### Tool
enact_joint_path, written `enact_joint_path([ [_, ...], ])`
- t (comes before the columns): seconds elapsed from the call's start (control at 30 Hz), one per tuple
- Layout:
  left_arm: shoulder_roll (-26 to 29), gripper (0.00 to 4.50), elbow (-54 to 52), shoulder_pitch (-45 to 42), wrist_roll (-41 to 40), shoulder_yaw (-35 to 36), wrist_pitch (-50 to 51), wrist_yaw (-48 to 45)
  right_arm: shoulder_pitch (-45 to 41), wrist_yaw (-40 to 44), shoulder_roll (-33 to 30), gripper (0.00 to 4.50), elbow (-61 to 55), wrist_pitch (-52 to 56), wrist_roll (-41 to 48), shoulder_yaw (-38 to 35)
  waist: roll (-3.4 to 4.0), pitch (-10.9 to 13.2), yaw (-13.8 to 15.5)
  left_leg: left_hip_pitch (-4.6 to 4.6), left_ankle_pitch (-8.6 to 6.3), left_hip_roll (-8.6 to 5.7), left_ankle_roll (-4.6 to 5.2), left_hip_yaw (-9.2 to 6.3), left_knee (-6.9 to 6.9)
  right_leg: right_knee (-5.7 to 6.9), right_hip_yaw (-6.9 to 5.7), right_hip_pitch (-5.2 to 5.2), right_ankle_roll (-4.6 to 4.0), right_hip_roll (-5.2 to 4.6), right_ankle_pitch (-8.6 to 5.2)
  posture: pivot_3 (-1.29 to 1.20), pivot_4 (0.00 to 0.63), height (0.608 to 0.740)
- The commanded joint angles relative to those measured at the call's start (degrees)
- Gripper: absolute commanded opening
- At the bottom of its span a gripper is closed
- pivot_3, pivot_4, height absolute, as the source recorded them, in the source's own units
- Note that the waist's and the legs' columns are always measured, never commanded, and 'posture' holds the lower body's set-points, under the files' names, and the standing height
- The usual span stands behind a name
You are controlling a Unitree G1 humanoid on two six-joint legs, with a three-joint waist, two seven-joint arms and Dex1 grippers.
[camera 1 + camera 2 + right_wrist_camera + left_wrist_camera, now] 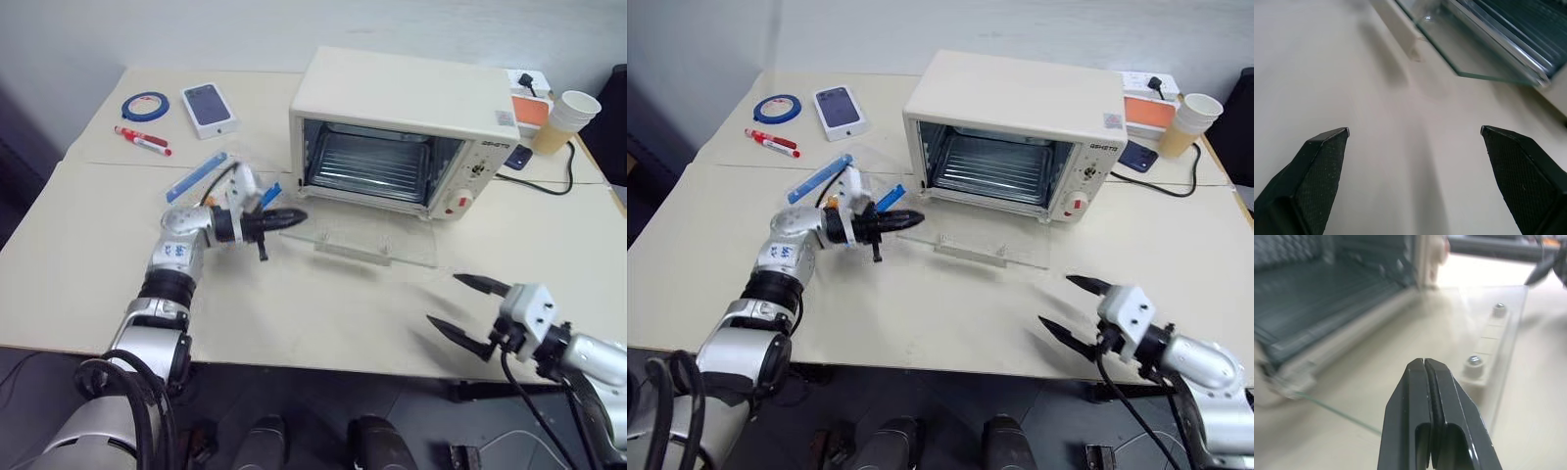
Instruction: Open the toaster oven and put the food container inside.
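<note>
The toaster oven (407,127) stands at the table's far centre, long axis across the table, cavity facing the robot. Its glass door (358,240) lies folded flat on the table (88,255). The food container (230,171) sits left of the oven, behind the left arm, largely hidden. The left gripper (294,215) has its fingers pressed together, empty, tips just over the door's left edge. The right gripper (468,305) is spread wide, empty, above the table's front-right area. The control-panel lettering is illegible.

Even soft light, faint shadows; left wrist view blurred, background defocused.
</note>
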Motion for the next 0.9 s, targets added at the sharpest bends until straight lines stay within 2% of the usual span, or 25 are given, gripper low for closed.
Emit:
enact_joint_path([
  [0.03, 0.6, 0.04, -6.0, 1.3, 5.2, -3.4, -2.6, 2.9, 1.1, -2.3, 0.4, 4.50, -3.2, -2.4, 0.4, -4.0, -0.03, 0.0, -0.1, 0.03, 0.00, 0.05, 0.00, 0.00, 0.03, 0.03, -0.01, -0.01, 0.01, 0.00, 0.01, 0.00, 0.150, 0.740],
  [0.13, 1.0, 0.04, -12.5, 4.9, 7.7, -5.8, -1.1, 4.3, 0.0, -2.8, 0.7, 4.50, -3.3, -3.4, 1.6, -4.2, -0.03, 0.0, -0.1, 0.22, 0.00, 0.08, 0.00, 0.01, -0.06, 0.03, 0.04, 0.08, 0.03, -0.01, 0.02, 0.00, 0.150, 0.740],
  [0.2, 1.2, 0.04, -17.7, 7.4, 6.0, -5.1, 2.0, 4.5, -1.3, -2.2, 0.3, 4.50, -3.4, -3.1, 2.6, -3.3, -0.03, 0.0, -0.2, 0.22, 0.00, 0.08, 0.00, 0.01, -0.08, 0.04, 0.05, 0.06, 0.03, -0.01, 0.02, 0.00, 0.150, 0.740],
  [0.27, 1.3, 0.04, -25.4, 10.5, 0.2, -1.8, 8.3, 4.5, -3.9, -2.1, 0.9, 4.50, -4.1, -1.0, 5.6, -2.1, -0.03, 0.0, -0.1, 0.22, 0.00, 0.09, 0.00, 0.01, -0.09, 0.05, 0.10, 0.05, 0.03, -0.02, 0.02, 0.00, 0.150, 0.740],
  [0.4, 5.0, 0.67, -39.7, 17.5, -12.7, 8.3, 19.1, 5.0, -10.1, -0.6, 1.5, 4.50, -4.7, 1.1, 8.4, 2.5, -0.02, 0.0, -0.2, 0.19, 0.00, 0.19, 0.00, -0.04, -0.08, 0.01, 0.11, 0.03, 0.03, -0.10, 0.02, 0.00, 0.150, 0.740],
  [0.47, 7.5, 1.18, -44.5, 21.4, -16.9, 13.4, 22.8, 6.6, -12.9, -0.4, 2.3, 4.50, -4.7, 1.0, 7.9, 5.2, -0.01, 0.0, -0.4, 0.21, -0.01, 0.23, -0.02, -0.04, -0.08, -0.01, 0.13, 0.02, 0.03, -0.11, 0.02, 0.00, 0.150, 0.740],
  [0.57, 11.4, 1.83, -50.5, 27.9, -21.2, 21.0, 28.7, 11.1, -16.7, 0.5, 3.7, 4.50, -3.9, 1.6, 8.2, 9.2, 0.02, 0.0, -0.9, 0.26, -0.01, 0.24, -0.03, -0.06, -0.17, -0.02, 0.14, 0.03, 0.03, -0.16, 0.02, 0.00, 0.150, 0.740],
  [0.67, 15.7, 2.55, -58.8, 41.6, -22.0, 31.9, 37.3, 18.5, -22.5, 1.4, 6.7, 4.50, -1.2, -1.1, 7.1, 12.8, 0.03, 0.0, -1.4, 0.27, -0.01, 0.24, -0.03, -0.10, -0.19, -0.07, 0.14, 0.05, 0.03, -0.24, 0.02, 0.00, 0.150, 0.740],
  [0.8, 13.0, 3.48, -67.3, 57.5, -24.7, 46.0, 39.0, 24.4, -26.0, 4.6, 8.5, 4.50, 0.7, -2.4, 7.5, 15.7, 0.02, 0.0, -1.6, 0.29, -0.03, 0.23, -0.02, -0.08, -0.35, -0.18, 0.57, 0.02, 0.03, -0.31, 0.02, 0.00, 0.150, 0.740],
  [0.9, 9.9, 4.06, -68.2, 66.5, -24.7, 53.4, 37.0, 26.2, -27.6, 6.5, 9.4, 4.50, 1.9, -2.7, 7.8, 17.6, -0.01, 0.0, -0.7, 0.23, -0.04, 0.24, -0.06, -0.31, -0.29, -0.30, 0.50, 0.09, 0.01, -0.33, 0.01, 0.00, 0.150, 0.740],
])
